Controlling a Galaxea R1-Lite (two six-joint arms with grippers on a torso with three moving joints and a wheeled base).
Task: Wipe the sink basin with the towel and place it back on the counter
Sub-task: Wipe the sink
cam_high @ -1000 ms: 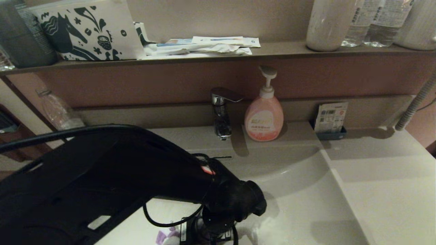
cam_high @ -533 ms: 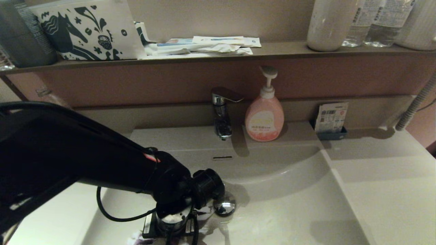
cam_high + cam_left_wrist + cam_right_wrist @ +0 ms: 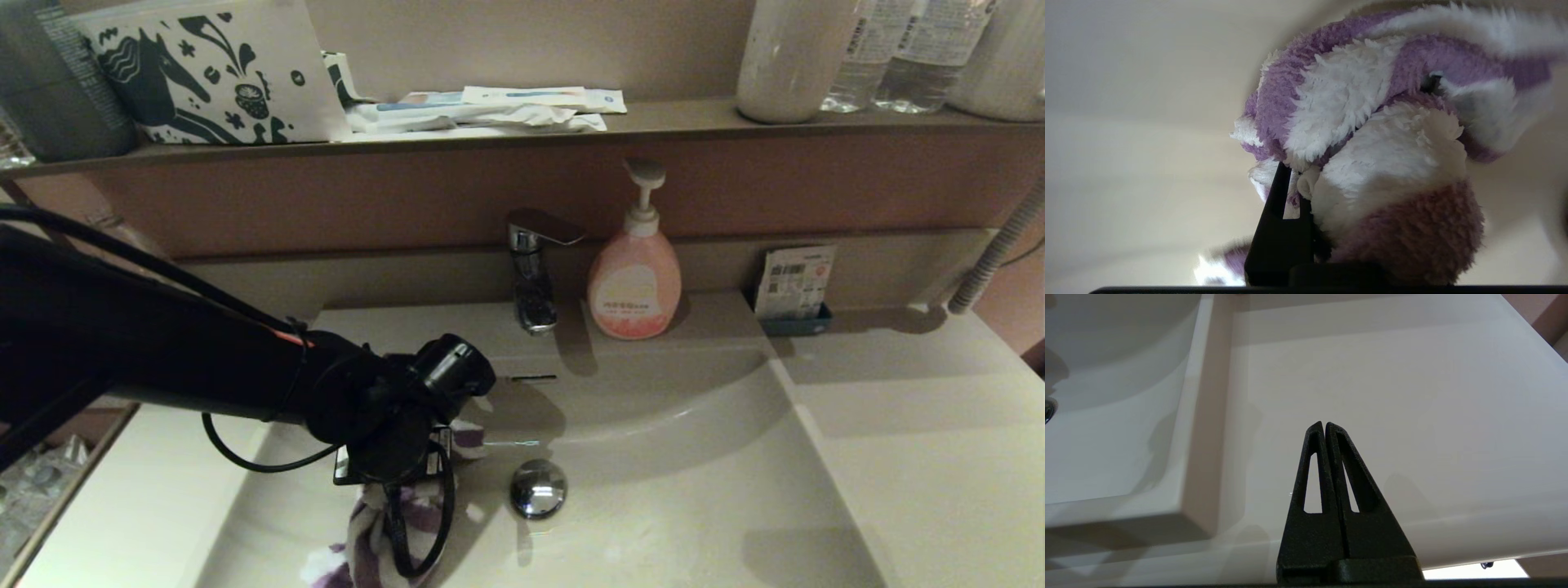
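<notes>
Reaching into the sink basin from the robot's left, the left arm holds the left claw low over the basin floor, just left of the round chrome drain plug. The left claw is pinching the towel; in the left wrist view one dark finger shows with purple-and-white terry bunched against and over it. In the head view the towel hangs below the wrist and lies on the basin floor near the front edge, with a small part showing behind the wrist toward the slot overflow.

The right claw hovers above the bare bench to the right of the basin, its two fingers pressed together and holding nothing.

Container contents:
- Sink basin: towel, left claw and drain plug.
- Bench, behind the basin: chrome faucet and, just beside it on the right, an upright pink pump soap bottle.
- Small dark tray at the back wall: one printed packet standing upright in it.
- Brown shelf above: a white pouch with a dark-blue horse print, flat white packets, a white bottle and clear water bottles.
</notes>
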